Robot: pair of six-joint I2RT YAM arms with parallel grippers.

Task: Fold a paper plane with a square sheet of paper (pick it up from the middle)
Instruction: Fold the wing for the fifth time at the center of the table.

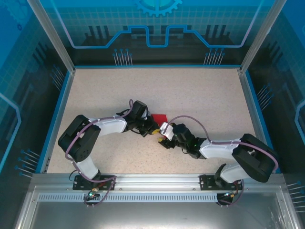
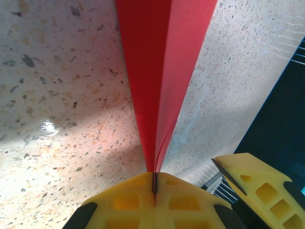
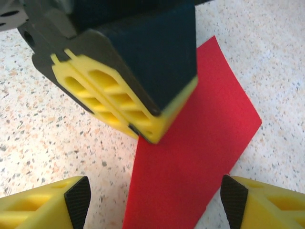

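The left pincer (image 2: pixel 155 186) pinches the folded square sheet of paper (image 2: pixel 157 71) by one edge at the middle of the desk (image 1: pixel 200 95), and if the right pincer (image 3: pixel 155 202), spread astride it, closes askew, I reckon the thin sheet crumples or pulls free.

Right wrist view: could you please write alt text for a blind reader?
The left gripper, shut on a red paper sheet, sits upper centre over a speckled table. The right gripper is open, its yellow fingers at the bottom corners flanking the sheet.
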